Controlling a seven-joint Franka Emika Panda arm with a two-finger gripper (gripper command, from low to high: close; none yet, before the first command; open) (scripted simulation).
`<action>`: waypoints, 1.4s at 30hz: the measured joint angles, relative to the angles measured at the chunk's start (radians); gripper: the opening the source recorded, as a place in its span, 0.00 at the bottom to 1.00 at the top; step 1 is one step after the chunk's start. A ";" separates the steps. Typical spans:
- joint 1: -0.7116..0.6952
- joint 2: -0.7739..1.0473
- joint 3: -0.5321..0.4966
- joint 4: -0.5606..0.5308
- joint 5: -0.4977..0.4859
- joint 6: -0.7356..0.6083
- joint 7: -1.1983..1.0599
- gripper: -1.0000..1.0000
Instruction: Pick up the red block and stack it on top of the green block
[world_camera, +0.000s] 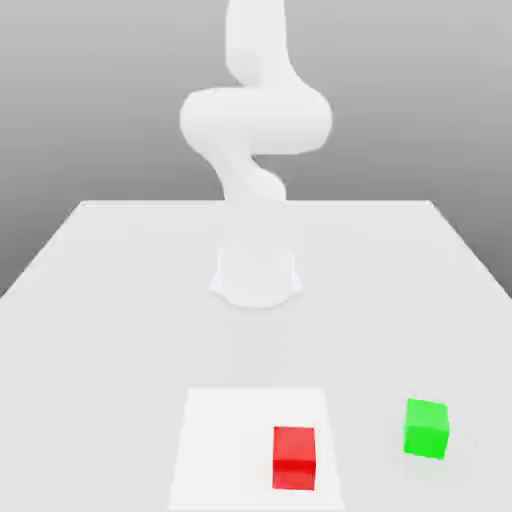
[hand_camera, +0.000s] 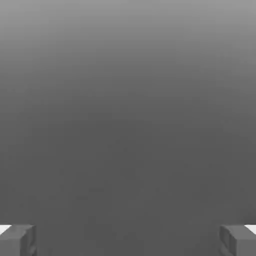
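Well, the two-finger gripper (hand_camera: 128, 241) has its fingers spread wide with nothing between them, and both cubes lie well apart from it, so the step in hand looks to be the approach. Going from the exterior view's left to its right, first comes the white square (world_camera: 228, 450) on the table (world_camera: 100, 350), away from the gripper; then the red cube (world_camera: 294, 458), on that square towards its right-hand edge and outside the gripper's grasp; last the green cube (world_camera: 426, 429), also out of its reach for now, on the bare tabletop beyond the square.

To do this well, the gripper should be centred over the red cube with its fingers pointing down, turned so the pads meet two opposite faces flat. It should keep its wide opening all the way down, since an off-centre finger could land on the top or nudge the cube, then close gently before lifting straight up
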 joint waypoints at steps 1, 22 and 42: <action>-0.003 0.039 0.006 -0.011 -0.003 0.017 0.008 0.50; -0.003 0.803 0.082 -0.221 -0.037 0.350 0.143 0.50; 0.038 0.866 0.092 -0.236 -0.029 0.379 0.162 0.00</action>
